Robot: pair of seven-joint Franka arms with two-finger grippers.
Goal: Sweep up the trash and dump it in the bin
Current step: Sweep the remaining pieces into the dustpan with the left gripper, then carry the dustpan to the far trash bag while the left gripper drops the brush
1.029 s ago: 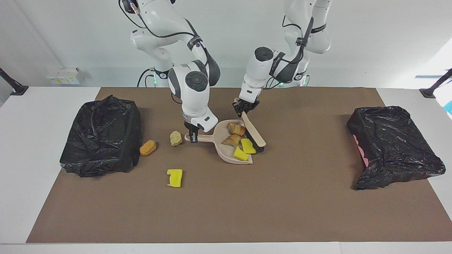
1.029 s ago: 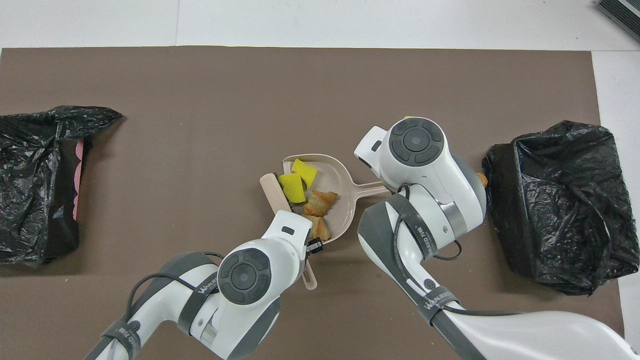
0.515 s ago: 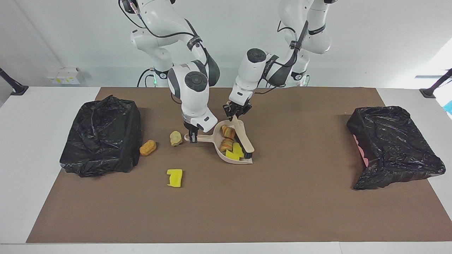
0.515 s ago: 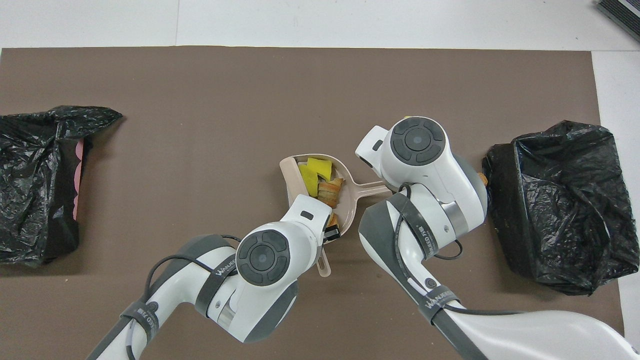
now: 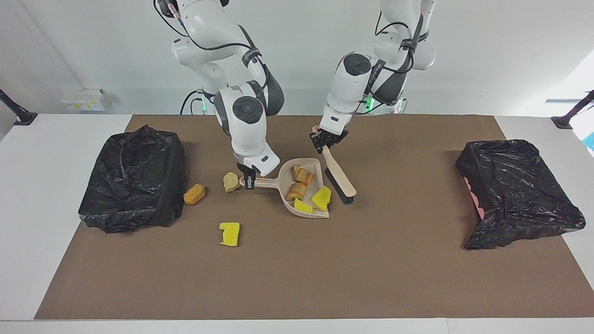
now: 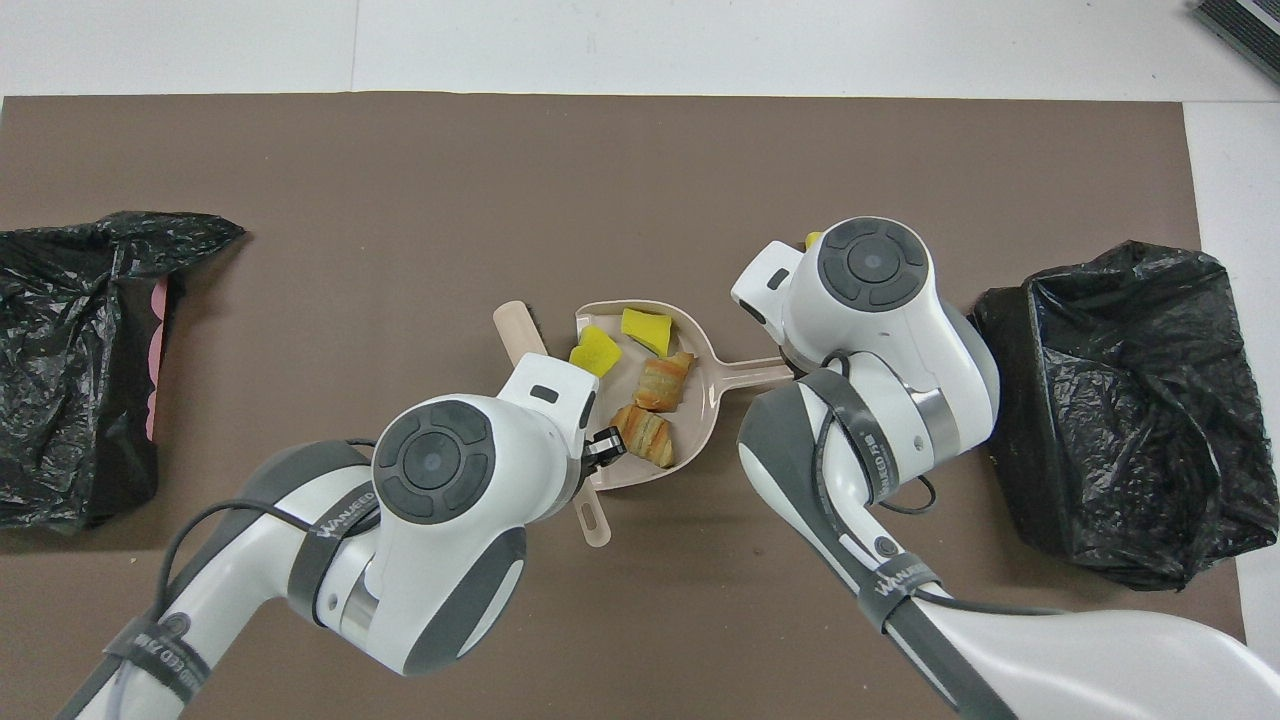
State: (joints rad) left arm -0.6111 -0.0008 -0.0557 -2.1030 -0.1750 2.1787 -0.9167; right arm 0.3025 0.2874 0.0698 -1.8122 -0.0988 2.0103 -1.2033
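Observation:
The beige dustpan (image 5: 297, 162) (image 6: 703, 398) lies mid-mat, and my right gripper (image 5: 248, 182) is shut on its handle. In the pan are two bread-like lumps (image 5: 303, 175) (image 6: 665, 381) and two yellow sponge chunks (image 5: 321, 198) (image 6: 646, 328). My left gripper (image 5: 324, 140) is shut on the handle of the beige brush (image 5: 341, 178) (image 6: 515, 325), whose bristles point down beside the pan, toward the left arm's end. Loose trash on the mat: a tan lump (image 5: 230, 181) by the pan's handle, an orange lump (image 5: 194, 194), and a yellow sponge (image 5: 229, 233). In the overhead view only my right gripper is hidden under its wrist.
A black-bagged bin (image 5: 134, 185) (image 6: 1110, 400) stands at the right arm's end of the mat, close to the orange lump. A second bagged bin (image 5: 519, 190) (image 6: 70, 360) stands at the left arm's end. White table borders the brown mat.
The left gripper drew the brush back out of the pan toward the left arm's end. The pieces it had pushed now rest inside the pan. The right gripper kept its hold, and the pan shifted slightly.

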